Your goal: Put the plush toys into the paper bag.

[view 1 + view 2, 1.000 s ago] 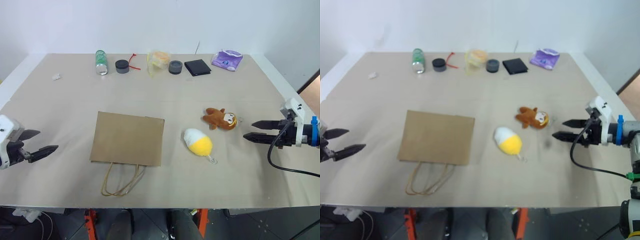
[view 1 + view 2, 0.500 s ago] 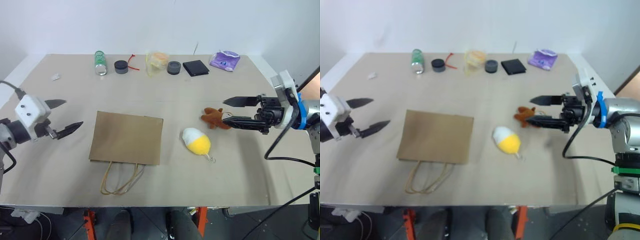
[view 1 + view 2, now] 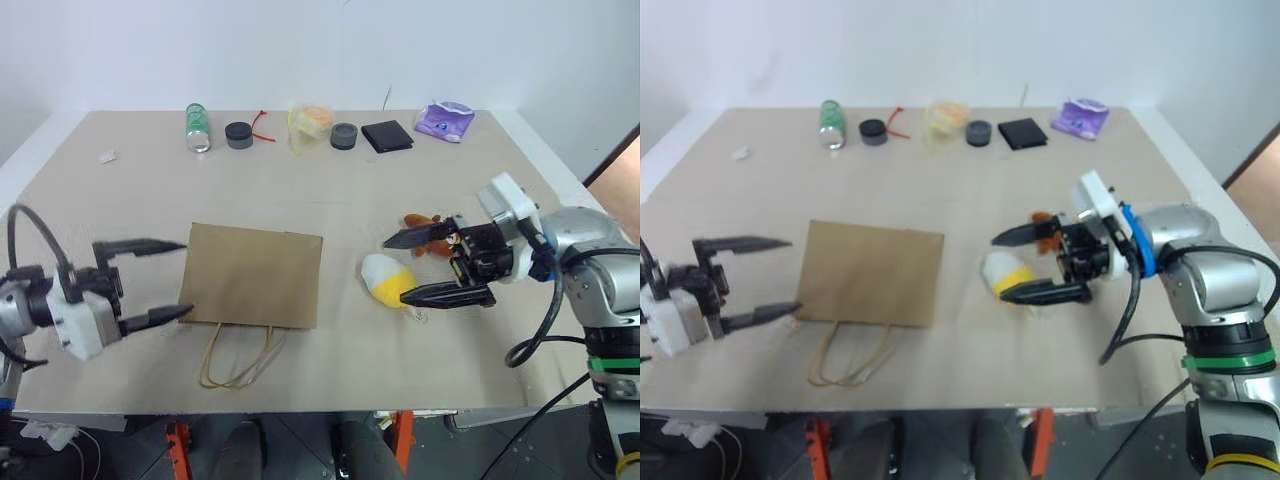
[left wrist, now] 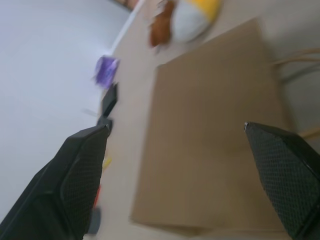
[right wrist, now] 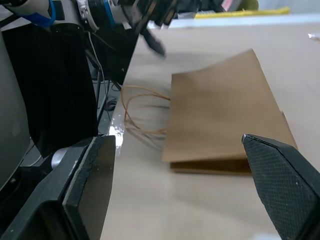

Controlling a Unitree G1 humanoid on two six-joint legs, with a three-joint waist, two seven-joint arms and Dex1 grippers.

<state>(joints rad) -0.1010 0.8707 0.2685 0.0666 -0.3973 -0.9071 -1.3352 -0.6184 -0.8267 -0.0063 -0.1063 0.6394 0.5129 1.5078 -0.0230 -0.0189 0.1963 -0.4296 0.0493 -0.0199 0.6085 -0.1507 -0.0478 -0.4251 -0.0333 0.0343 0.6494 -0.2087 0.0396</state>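
The beige counter [image 3: 330, 190] is carrying the paper bag [image 3: 254, 276] lying flat, both plush toys [image 3: 392, 280] beside it. I am holding my right pincer [image 3: 415, 268] wide open above them, my left pincer [image 3: 160, 282] gaping at the bag's edge; next I judge closing on the egg-shaped toy.

Black-fingered right pincer [image 3: 412, 267], white housing, silver forearm, blue ring, black cable

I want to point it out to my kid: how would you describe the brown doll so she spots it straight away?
Start at the flat paper bag in the middle of the table and look to its right. Two soft toys lie there; the brown doll is the farther, smaller one, unlike the white and yellow egg toy beside it.
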